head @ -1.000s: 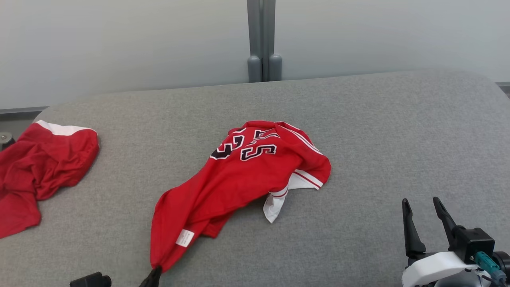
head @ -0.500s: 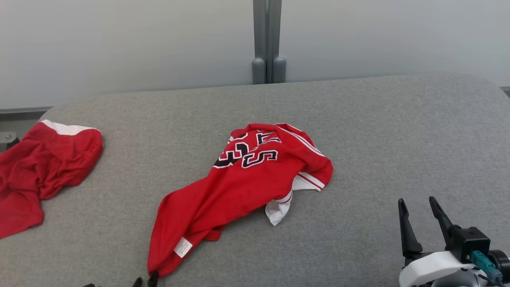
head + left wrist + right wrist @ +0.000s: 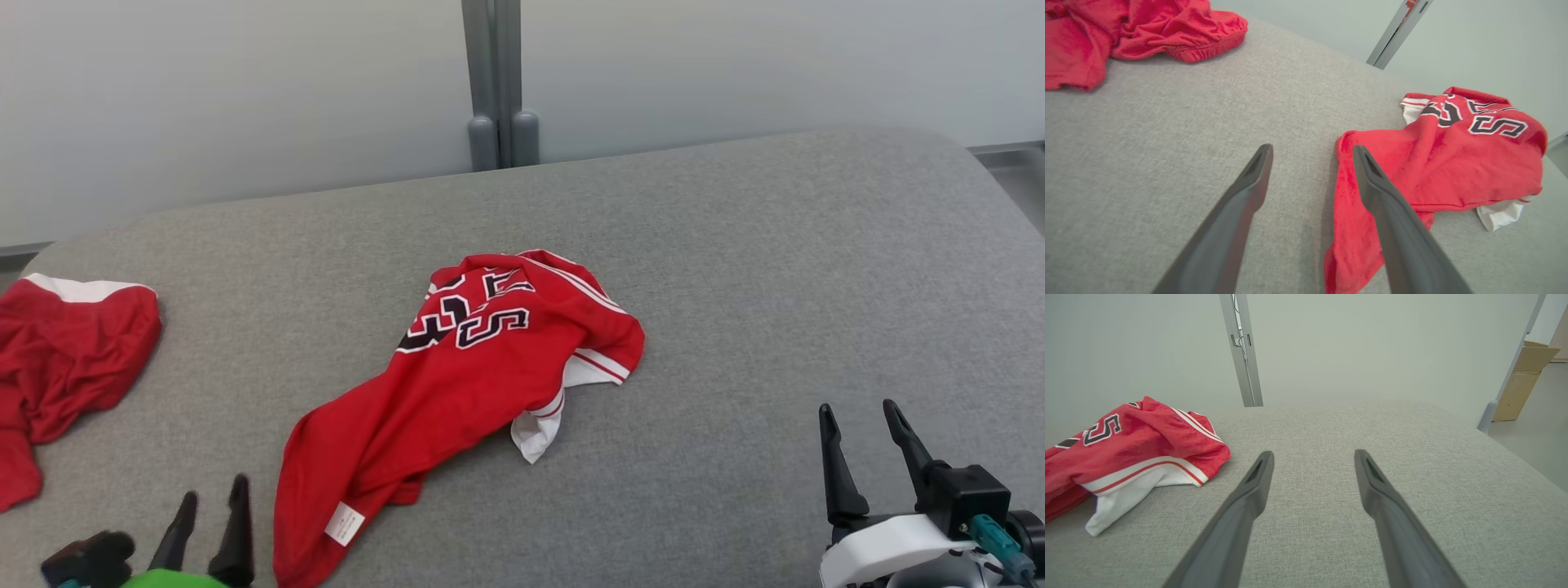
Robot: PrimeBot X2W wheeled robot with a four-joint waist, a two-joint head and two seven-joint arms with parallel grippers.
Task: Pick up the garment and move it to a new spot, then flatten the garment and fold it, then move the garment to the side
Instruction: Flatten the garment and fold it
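Red jersey garment (image 3: 457,367) with dark numerals lies crumpled at the middle of the grey cloth table (image 3: 775,286). The left gripper (image 3: 214,490) sits just beside its near corner, fingers spread and empty. The right gripper (image 3: 857,407), likewise spread and empty, hangs well apart. Flattening probably calls for pinching opposite edges and drawing them outward. A second red garment (image 3: 65,359) lies far left, not obstructing.

Pale grey-green wall (image 3: 245,82) behind, evenly lit. Grey vertical post (image 3: 492,82) at panel joint, two rounded caps at base. Grey fabric-covered counter (image 3: 775,245), rounded corners. Pale floor (image 3: 1535,449) and cardboard box (image 3: 1521,381) beyond counter's right edge.
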